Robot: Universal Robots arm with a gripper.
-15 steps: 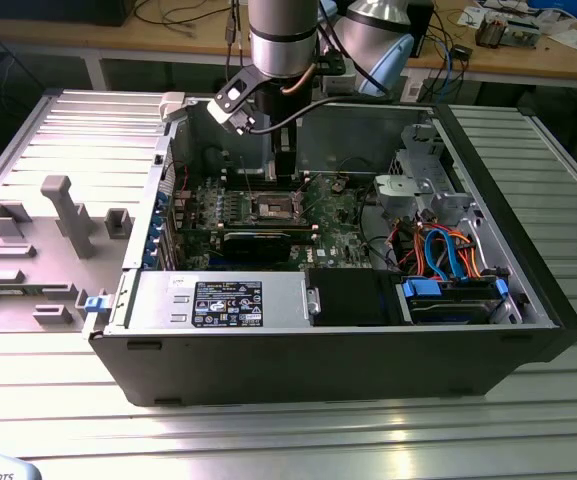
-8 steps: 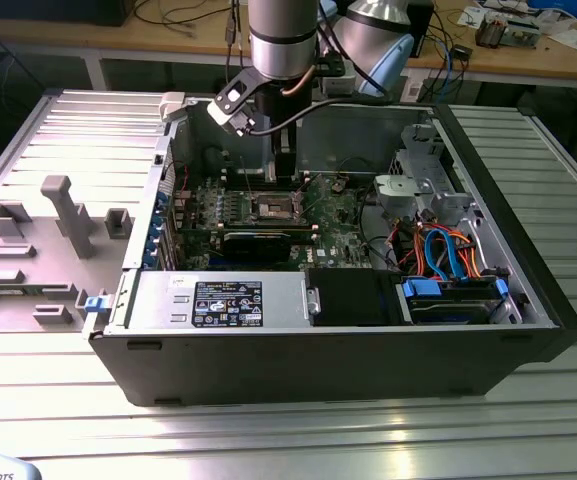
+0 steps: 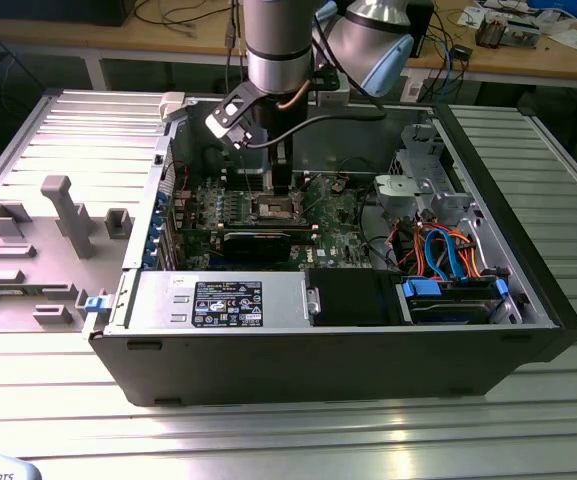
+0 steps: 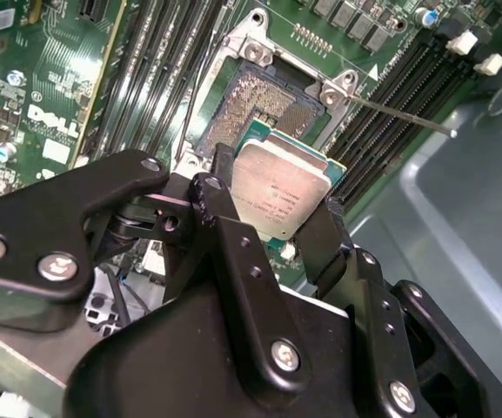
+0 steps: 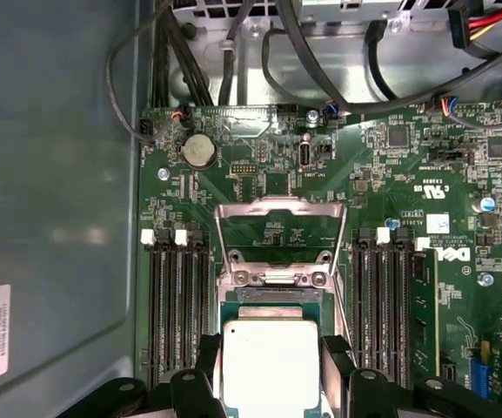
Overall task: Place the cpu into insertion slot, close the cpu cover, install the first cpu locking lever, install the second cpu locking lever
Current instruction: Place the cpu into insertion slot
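Observation:
My gripper (image 4: 275, 209) is shut on the cpu (image 4: 278, 190), a small square chip with a silver-grey top, pinched by its opposite edges between black fingers (image 4: 322, 239). The chip hangs tilted just above the insertion slot (image 4: 255, 104), whose dark pin field lies bare. In the first wrist view the cpu (image 5: 271, 361) sits between the fingertips, and the cpu cover (image 5: 281, 209) beyond it is swung up and open. A thin locking lever (image 4: 407, 117) sticks out free beside the socket. In the exterior view the gripper (image 3: 281, 187) hangs over the socket (image 3: 275, 208) inside the open computer case.
Black memory slots (image 5: 174, 296) flank the socket on both sides. A long black card (image 3: 258, 240) lies in front of the socket. Cables (image 3: 438, 250) and a drive cage (image 3: 418, 180) fill the exterior view's right of the case. A grey fixture plate (image 3: 48, 230) lies outside on that view's left.

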